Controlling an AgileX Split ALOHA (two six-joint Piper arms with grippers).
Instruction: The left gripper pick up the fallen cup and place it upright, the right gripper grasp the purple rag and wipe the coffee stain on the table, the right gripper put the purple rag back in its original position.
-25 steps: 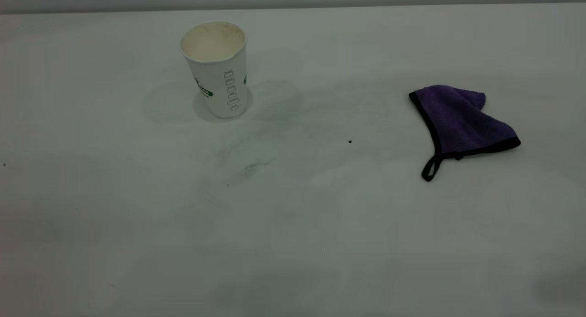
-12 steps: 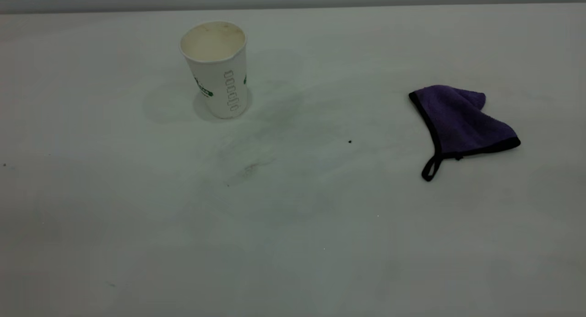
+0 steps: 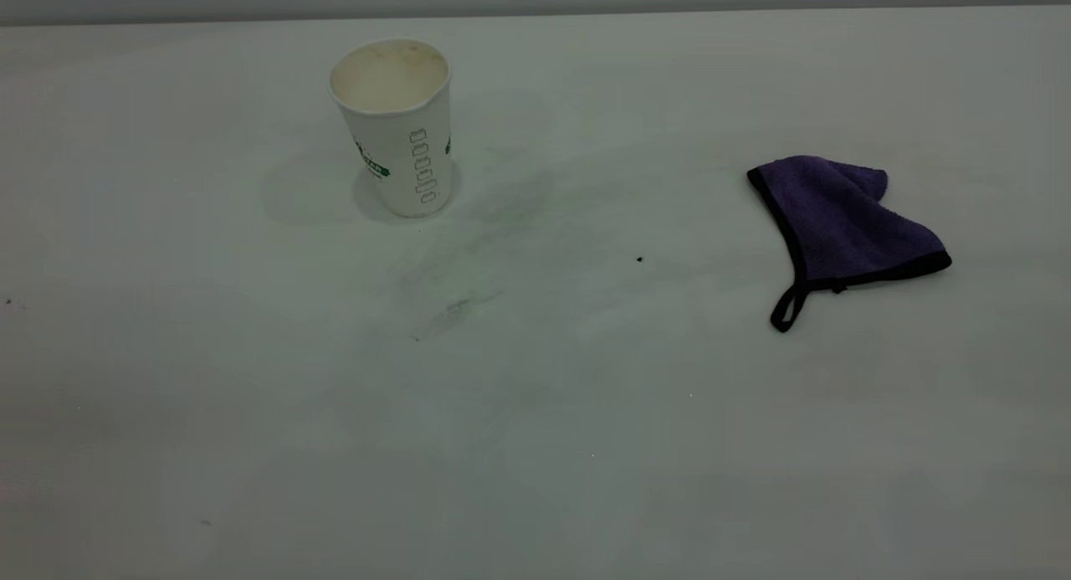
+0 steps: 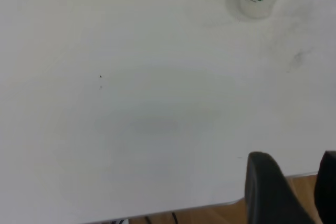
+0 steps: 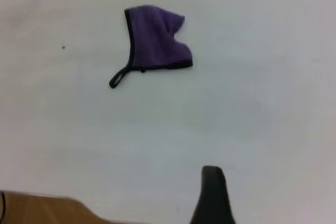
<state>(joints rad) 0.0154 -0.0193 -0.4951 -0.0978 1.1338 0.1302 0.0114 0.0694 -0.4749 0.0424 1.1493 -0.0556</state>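
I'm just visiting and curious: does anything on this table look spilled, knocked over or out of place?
Nothing is knocked over: the cup stands upright and the purple rag lies crumpled, off to the right. The only oddities are faint grey smudges on the table in front of the cup, and a tiny black speck between cup and rag.

Left gripper [image 4: 296,192] sits at the frame's lower corner — two dark fingers apart, empty. Right gripper [image 5: 212,195] shows one dark finger only.
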